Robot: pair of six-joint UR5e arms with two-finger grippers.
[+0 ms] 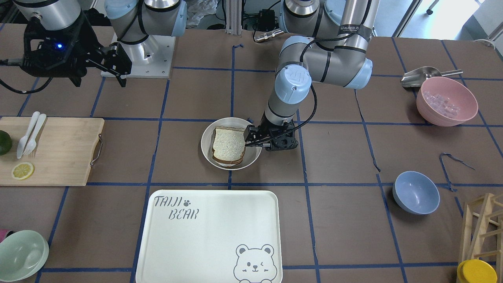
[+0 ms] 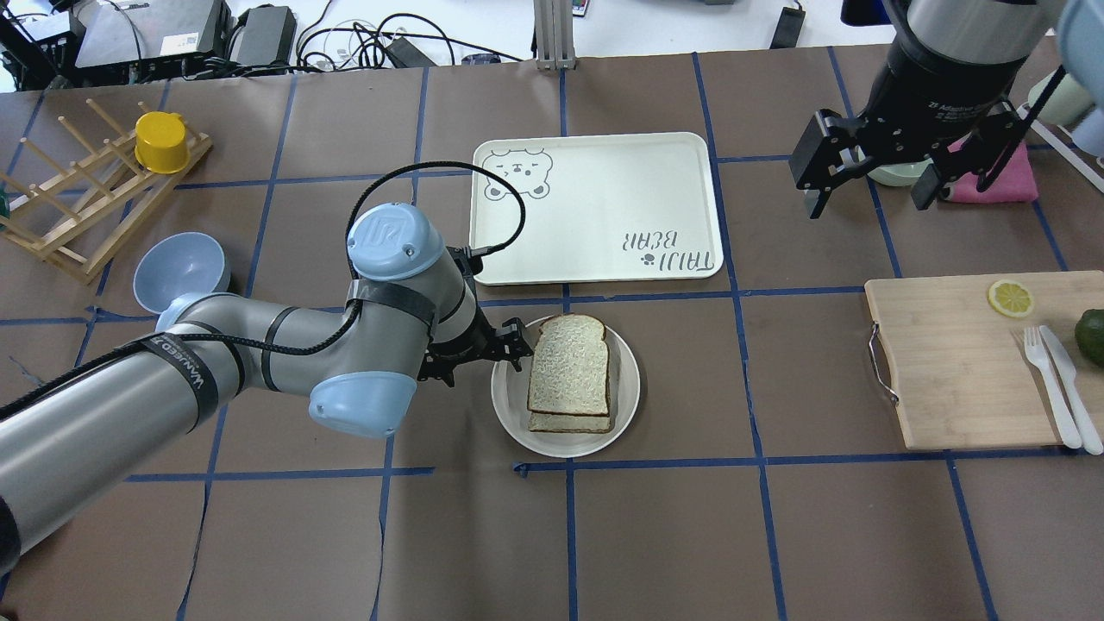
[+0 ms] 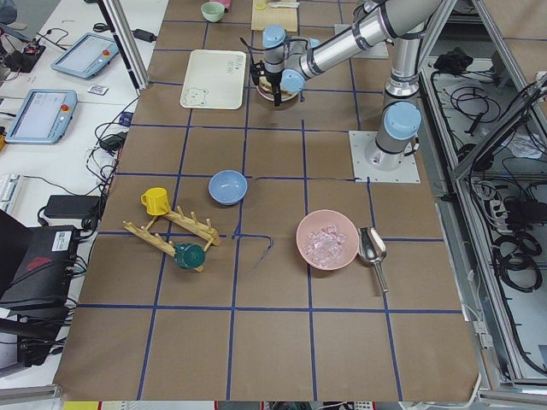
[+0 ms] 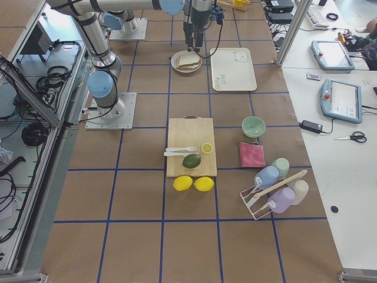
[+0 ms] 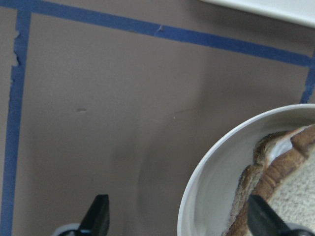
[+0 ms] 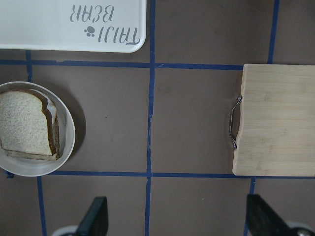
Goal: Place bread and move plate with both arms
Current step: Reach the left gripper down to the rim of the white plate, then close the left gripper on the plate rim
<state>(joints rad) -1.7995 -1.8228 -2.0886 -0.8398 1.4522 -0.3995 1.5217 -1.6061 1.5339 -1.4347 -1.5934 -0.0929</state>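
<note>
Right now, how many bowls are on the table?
3: a pink bowl by the scoop, a blue bowl near the wooden rack, a green bowl near the cutting board. None looks hidden.

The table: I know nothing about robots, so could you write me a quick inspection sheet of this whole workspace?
Surface: brown table with blue tape grid.
Job's things: two bread slices stacked on the round plate, near the table's middle.
Clutter: bear tray, cutting board with lemon slice and cutlery, bowls.
Claws: left claw open, low, straddling the plate's rim; right claw open, raised, holding nothing.
Cables: black cable loops off the left arm.
Surroundings: desks with control tablets alongside.
</note>
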